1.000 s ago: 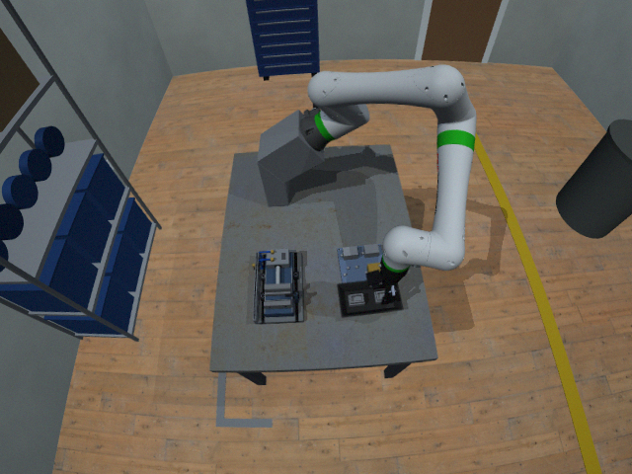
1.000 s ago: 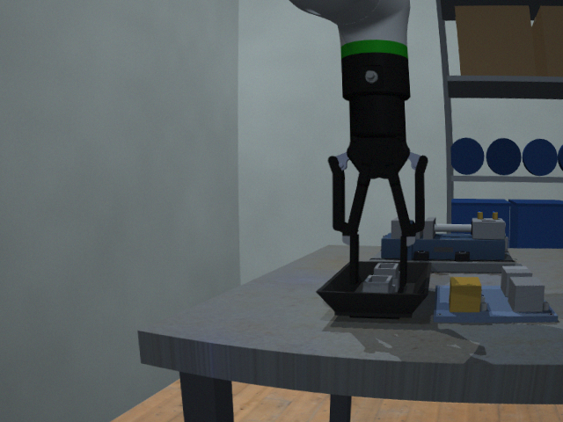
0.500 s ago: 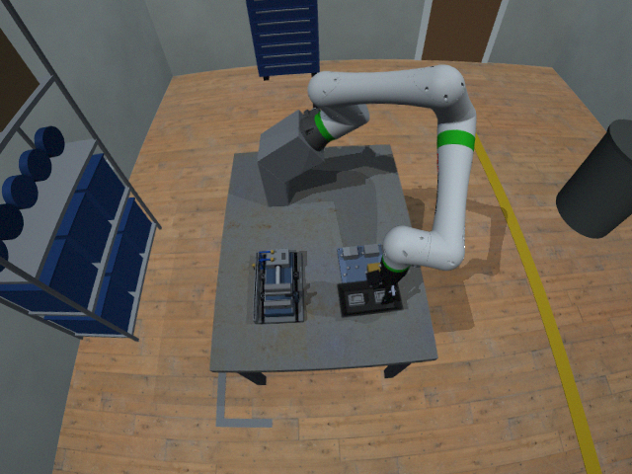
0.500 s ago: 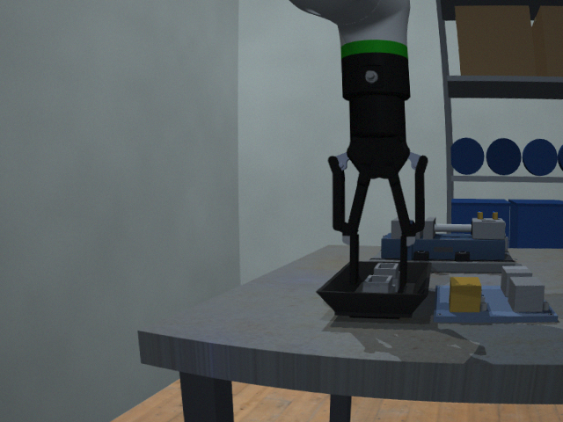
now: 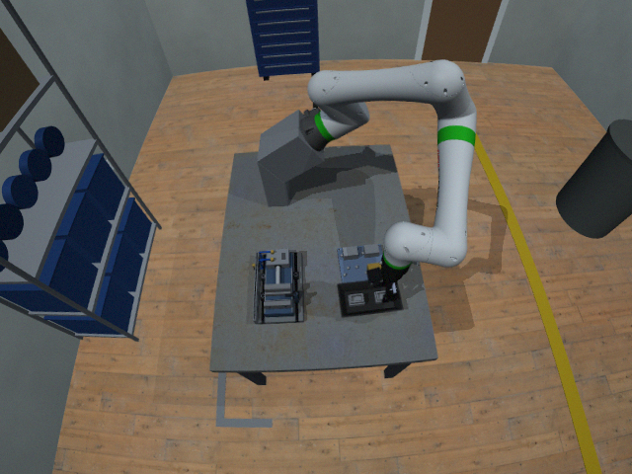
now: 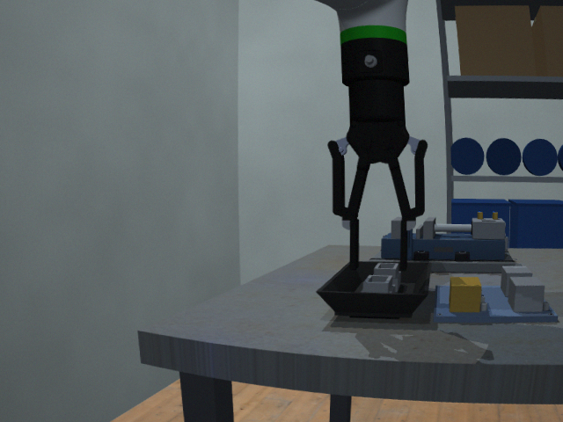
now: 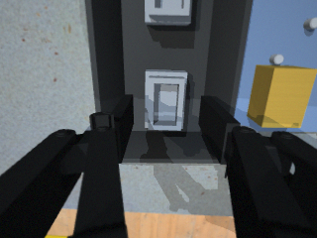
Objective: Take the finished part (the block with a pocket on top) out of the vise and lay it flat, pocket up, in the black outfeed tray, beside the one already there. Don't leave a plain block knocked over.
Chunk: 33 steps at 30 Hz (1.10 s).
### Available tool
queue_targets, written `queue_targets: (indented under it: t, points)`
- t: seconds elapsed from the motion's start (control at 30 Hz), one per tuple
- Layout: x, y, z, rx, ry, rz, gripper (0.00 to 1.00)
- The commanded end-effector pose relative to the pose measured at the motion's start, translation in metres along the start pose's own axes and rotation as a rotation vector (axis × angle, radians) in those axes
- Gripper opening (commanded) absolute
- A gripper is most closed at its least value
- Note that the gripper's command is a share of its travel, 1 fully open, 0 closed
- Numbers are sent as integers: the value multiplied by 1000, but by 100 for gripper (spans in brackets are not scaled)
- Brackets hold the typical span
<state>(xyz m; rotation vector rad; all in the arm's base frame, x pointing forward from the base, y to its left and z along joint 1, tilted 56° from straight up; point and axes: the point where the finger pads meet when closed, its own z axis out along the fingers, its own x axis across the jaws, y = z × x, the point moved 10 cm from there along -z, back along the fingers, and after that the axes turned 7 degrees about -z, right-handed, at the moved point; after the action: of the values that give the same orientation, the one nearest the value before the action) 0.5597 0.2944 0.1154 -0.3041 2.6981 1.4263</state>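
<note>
The black outfeed tray [image 5: 343, 311] [image 6: 345, 301] [image 7: 106, 59] holds two grey pocketed parts, both flat and pocket up. One part [image 5: 380, 295] [image 6: 377, 283] [image 7: 165, 99] lies between my fingers. The other part [image 5: 355, 298] [image 6: 385, 268] [image 7: 168, 11] lies beside it. My gripper [image 5: 390, 290] [image 6: 378, 267] [image 7: 166, 109] reaches straight down into the tray. It is open: both fingers stand clear of the part's sides, with a gap on each side. The vise [image 5: 277, 293] [image 6: 448, 245] stands to the left on the table.
A blue fixture plate [image 5: 352, 270] [image 6: 495, 313] [image 7: 277, 30] lies next to the tray. It carries a yellow block [image 5: 373, 266] [image 6: 464, 294] [image 7: 282, 96] and two upright plain grey blocks [image 5: 351, 251] [image 6: 525, 293]. The table's edge is close to the tray.
</note>
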Motion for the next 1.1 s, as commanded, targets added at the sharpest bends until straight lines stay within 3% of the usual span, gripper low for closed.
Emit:
queue_targets:
  t: [0.0,0.67,1.07]
  points:
    - [-1,0,-17,1,-2,0,46]
    - [0,0,-111,1,-2,0,46]
    - [0,0,-124,1,-2,0,46]
